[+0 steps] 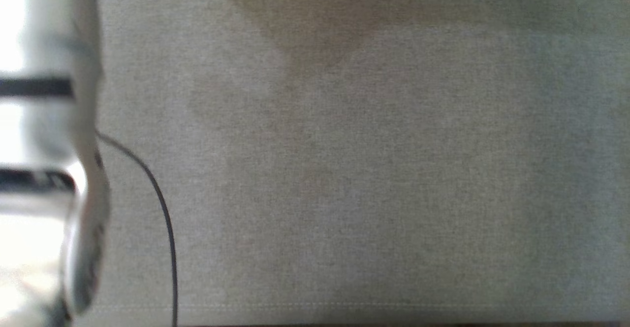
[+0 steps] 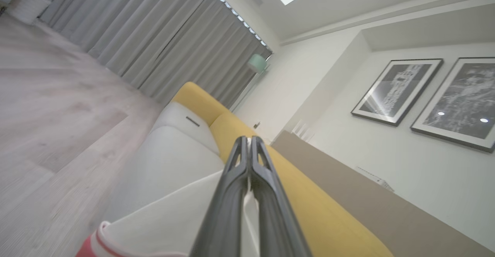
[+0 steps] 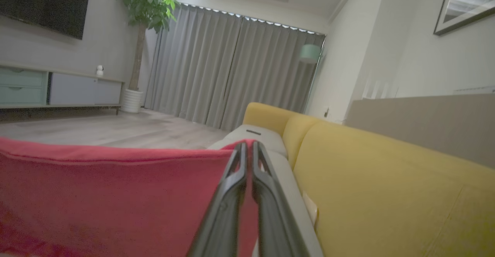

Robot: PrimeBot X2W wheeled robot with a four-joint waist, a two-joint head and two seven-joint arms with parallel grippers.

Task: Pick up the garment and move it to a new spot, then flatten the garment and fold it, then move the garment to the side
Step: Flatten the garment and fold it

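The garment is white with a red-trimmed edge [image 2: 166, 218] in the left wrist view and red [image 3: 108, 195] in the right wrist view. My left gripper [image 2: 248, 139] is shut, with white cloth pinched between its fingers. My right gripper [image 3: 248, 144] is shut on the red cloth's top edge, which stretches off to the left, raised above the sofa seat. In the head view a pale grey cloth [image 1: 344, 169] with a stitched hem along the bottom hangs very close; I cannot tell for sure that it is the garment. A blurred pale forearm [image 1: 83, 218] with a black cable [image 1: 162, 209] is at the left.
A sofa with a yellow back [image 3: 386, 179] and pale seat cushions [image 2: 170, 160] lies under both grippers. Wood floor [image 2: 58, 94], grey curtains [image 3: 232, 71], a potted plant [image 3: 145, 1] and a low cabinet [image 3: 58, 90] stand beyond. Framed pictures [image 2: 398, 90] hang on the wall.
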